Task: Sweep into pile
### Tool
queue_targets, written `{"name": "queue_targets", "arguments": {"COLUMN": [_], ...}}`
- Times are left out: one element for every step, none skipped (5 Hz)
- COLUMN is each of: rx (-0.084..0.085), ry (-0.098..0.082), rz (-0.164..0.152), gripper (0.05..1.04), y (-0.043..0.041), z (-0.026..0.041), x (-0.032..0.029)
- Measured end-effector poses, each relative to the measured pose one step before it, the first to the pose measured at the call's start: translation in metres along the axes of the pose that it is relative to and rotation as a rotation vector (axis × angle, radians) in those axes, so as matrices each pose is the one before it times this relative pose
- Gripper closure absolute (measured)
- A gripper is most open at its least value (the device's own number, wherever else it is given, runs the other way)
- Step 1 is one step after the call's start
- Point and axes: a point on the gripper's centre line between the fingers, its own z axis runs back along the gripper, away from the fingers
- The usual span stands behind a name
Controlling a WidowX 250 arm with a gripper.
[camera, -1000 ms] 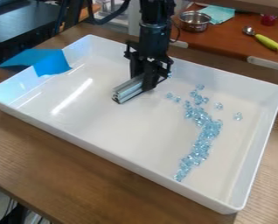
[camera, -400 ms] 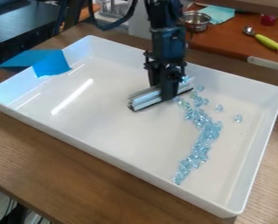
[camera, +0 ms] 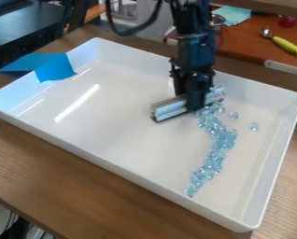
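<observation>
The black gripper (camera: 194, 105) hangs over the upper middle of the white tray (camera: 101, 151), shut on a silver metal bar (camera: 170, 110). The bar lies low across the tray floor at a slant, its near-left end free and its far-right end by the beads. Clear light-blue beads (camera: 215, 158) form a curved, loose strip from the gripper down toward the tray's near wall. A few stray beads (camera: 254, 126) sit apart on the right. The gripper and bar hide part of the strip's upper end.
The tray's raised walls surround the work area. Blue tape (camera: 55, 67) covers part of its far-left wall. Behind, on an orange-brown surface, are a metal bowl (camera: 217, 20), a spoon with a yellow-green handle (camera: 286, 44) and a teal cloth (camera: 232, 15).
The gripper has moved right and slightly toward the camera with the bar, reaching the upper beads. Beads near the bar's far end have been pushed closer together.
</observation>
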Motion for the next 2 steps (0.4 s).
{"name": "queue_targets", "arguments": {"rx": [-0.0429, -0.0399], "ry": [-0.0122, -0.0115], "rz": [-0.0176, -0.0135], "gripper": [0.705, 0.705], "y": [-0.01701, -0.01101], "z": [-0.00424, -0.00296], "x": [0.00795, 0.00069]}}
